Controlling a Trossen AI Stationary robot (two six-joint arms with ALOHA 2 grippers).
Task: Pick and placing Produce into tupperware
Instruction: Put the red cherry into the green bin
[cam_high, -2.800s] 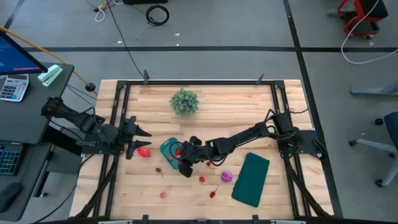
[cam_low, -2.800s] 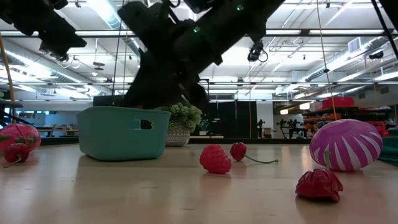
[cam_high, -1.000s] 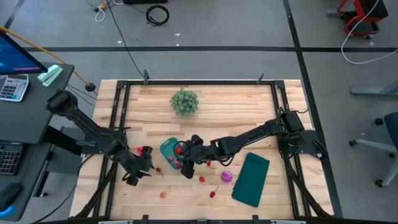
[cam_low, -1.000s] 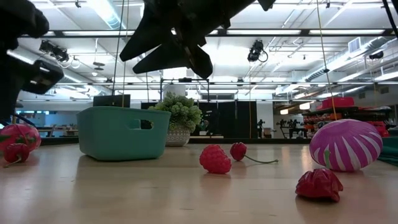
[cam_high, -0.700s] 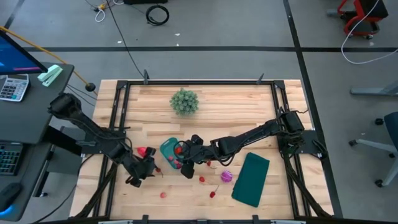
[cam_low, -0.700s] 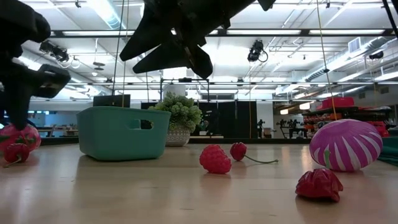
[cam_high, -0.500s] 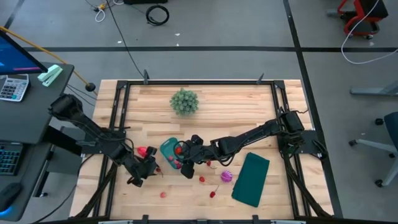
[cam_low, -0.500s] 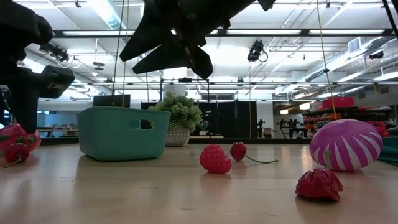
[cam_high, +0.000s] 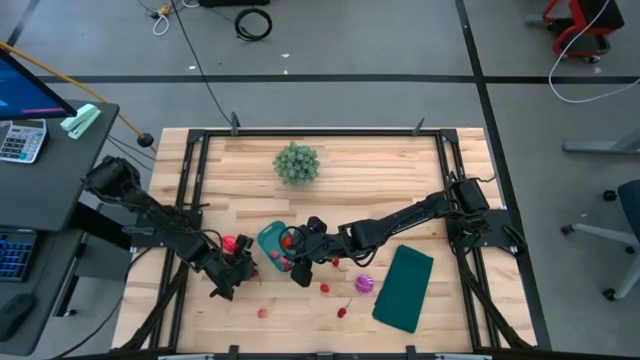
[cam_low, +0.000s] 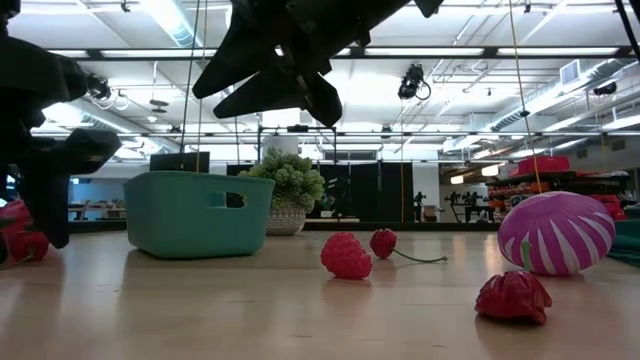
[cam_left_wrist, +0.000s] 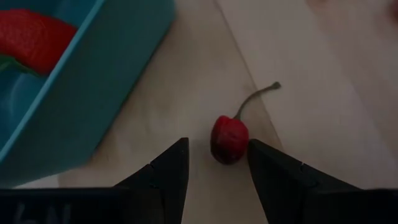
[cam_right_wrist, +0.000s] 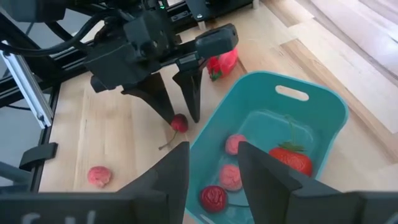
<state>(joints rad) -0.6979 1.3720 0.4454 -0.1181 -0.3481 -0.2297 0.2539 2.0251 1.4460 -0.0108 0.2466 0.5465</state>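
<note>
The left gripper (cam_left_wrist: 217, 165) is down at the table, its fingers (cam_left_wrist: 171, 171) spread with a red cherry (cam_left_wrist: 228, 138) between them, just off the teal tupperware (cam_right_wrist: 323, 112) toward the table's left edge. The right gripper (cam_right_wrist: 211, 165) hovers spread over the tupperware, which sits mid-table holding a strawberry (cam_right_wrist: 288, 155) and smaller red pieces.

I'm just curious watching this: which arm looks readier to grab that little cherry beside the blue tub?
Left. The left gripper is open with the cherry between its fingers, beside the tub. The right gripper hovers over the tub.
</note>
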